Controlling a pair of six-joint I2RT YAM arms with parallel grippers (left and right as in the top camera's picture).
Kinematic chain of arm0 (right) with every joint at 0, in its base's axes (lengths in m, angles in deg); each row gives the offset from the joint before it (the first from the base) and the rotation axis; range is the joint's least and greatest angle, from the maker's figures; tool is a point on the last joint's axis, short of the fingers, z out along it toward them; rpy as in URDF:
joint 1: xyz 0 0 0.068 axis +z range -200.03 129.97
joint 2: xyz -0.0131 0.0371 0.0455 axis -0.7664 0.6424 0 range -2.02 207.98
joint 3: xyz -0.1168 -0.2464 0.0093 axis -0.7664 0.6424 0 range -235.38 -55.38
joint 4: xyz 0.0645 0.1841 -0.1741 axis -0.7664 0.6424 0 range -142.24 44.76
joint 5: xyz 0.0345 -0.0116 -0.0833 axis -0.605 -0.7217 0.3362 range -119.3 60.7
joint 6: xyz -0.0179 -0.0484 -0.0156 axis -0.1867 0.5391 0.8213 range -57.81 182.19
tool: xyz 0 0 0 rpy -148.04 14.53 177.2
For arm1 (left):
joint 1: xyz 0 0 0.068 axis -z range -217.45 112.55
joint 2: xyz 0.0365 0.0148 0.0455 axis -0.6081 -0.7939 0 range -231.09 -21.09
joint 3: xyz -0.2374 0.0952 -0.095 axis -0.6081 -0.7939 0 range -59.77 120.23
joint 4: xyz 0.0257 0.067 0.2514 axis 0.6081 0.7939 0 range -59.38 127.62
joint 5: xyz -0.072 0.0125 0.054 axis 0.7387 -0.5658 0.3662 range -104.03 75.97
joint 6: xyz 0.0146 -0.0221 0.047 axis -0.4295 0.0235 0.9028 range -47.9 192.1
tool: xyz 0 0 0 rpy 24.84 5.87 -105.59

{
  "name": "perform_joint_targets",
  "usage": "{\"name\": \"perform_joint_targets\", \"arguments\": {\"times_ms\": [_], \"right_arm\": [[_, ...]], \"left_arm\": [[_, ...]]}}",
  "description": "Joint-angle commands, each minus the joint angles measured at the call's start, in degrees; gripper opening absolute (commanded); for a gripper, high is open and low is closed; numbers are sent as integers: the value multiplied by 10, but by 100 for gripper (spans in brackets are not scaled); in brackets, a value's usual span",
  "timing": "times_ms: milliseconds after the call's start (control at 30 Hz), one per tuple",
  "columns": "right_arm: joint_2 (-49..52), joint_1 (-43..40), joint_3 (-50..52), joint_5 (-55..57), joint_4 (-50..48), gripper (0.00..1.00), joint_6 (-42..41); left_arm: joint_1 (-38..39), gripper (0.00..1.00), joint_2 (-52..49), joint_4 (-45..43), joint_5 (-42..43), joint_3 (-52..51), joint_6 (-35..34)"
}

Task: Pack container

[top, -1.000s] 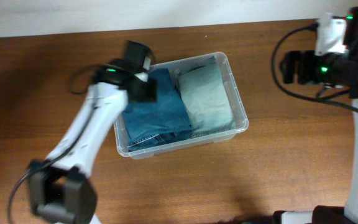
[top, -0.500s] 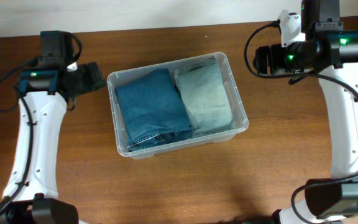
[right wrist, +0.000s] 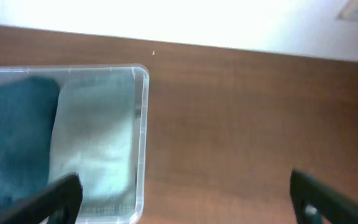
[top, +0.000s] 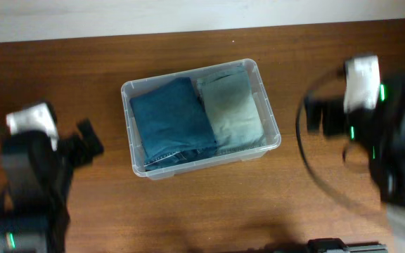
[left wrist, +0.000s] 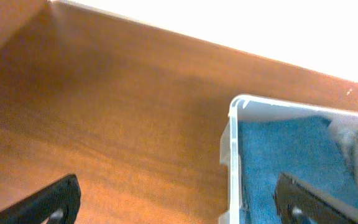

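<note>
The clear plastic container (top: 267, 105) stands mid-table, holding a folded dark blue cloth (top: 171, 119) on its left side and a folded pale green cloth (top: 232, 105) on its right. My left gripper (top: 86, 144) is open and empty, to the left of the container. My right gripper (top: 322, 116) is open and empty, to its right. The left wrist view shows the container's far corner (left wrist: 232, 124) and blue cloth (left wrist: 284, 149) between my open fingers (left wrist: 179, 202). The right wrist view shows the container's rim (right wrist: 143, 124), the green cloth (right wrist: 95, 143) and my open fingers (right wrist: 185, 199).
The brown wooden table (top: 209, 204) ends at a white wall at the back (top: 188, 14). Both arms appear blurred at the left and right sides of the overhead view.
Both arms have drawn back from the container towards the front of the table, left arm to the lower left, right arm to the lower right. The cloths lie unmoved in the container.
</note>
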Motion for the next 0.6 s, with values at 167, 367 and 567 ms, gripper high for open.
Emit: {"name": "perform_joint_targets", "arguments": {"times_ms": [167,367,567], "right_arm": [[-306,3,269,29,-55,98,-8],[-399,3,321,29,86,98,-8],[-399,3,321,29,121,98,-8]], "left_arm": [[0,99,214,11,4,-166,-21],[0,99,239,151,4,-166,-21],[0,99,239,200,4,-166,-21]]}}
